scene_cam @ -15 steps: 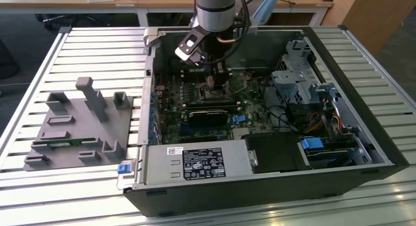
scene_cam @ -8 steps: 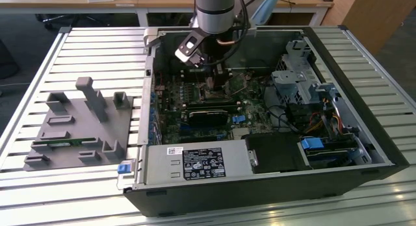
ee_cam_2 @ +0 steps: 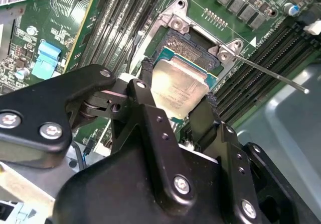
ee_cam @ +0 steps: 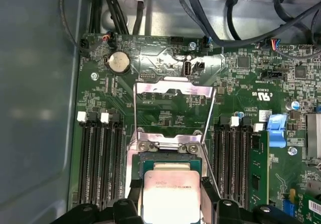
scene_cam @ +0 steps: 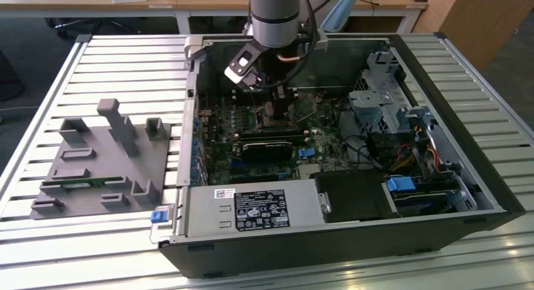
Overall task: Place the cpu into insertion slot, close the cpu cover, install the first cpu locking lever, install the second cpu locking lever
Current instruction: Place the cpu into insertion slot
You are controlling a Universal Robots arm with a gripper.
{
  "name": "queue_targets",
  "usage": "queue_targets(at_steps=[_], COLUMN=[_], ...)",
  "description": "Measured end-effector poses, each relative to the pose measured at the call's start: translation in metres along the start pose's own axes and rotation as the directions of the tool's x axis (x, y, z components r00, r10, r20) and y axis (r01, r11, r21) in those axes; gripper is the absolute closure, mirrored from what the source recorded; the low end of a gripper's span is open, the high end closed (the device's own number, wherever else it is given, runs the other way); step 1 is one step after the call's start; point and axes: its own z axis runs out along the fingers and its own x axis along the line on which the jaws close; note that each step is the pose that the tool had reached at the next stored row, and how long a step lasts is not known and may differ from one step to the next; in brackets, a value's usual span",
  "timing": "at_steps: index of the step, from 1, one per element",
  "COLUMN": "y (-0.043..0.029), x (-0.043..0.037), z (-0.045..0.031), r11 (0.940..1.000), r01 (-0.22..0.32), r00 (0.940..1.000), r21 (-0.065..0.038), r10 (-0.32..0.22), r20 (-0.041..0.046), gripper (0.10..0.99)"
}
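In the second wrist view the gripper [ee_cam_2: 178,83] was clamped on the cpu [ee_cam_2: 181,88] by two opposite edges. It held the chip's silver face up over the insertion slot [ee_cam_2: 193,40], though whether the chip already touched the socket could not be told. In the first wrist view the cpu cover [ee_cam: 173,87] stood raised open at one edge of the slot. In the exterior view the arm [scene_cam: 276,15] reached into the far part of the open computer case [scene_cam: 417,196], with a grey fixture [scene_cam: 100,159] on the slatted table [scene_cam: 125,65] to the exterior view's left.

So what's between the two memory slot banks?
In the first wrist view: the insertion slot, with the cpu gripped by the end effector at it, plus the open cpu cover.
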Motion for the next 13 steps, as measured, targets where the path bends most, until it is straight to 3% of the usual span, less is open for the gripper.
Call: queue_targets(at_steps=[13], y=[-0.0014], x=[0.0002], z=[0.0091], r11=[1.0000], r01=[0.000], r00=[1.0000], r21=[-0.001], r10=[0.000], r20=[0.0004], gripper=[0.545])
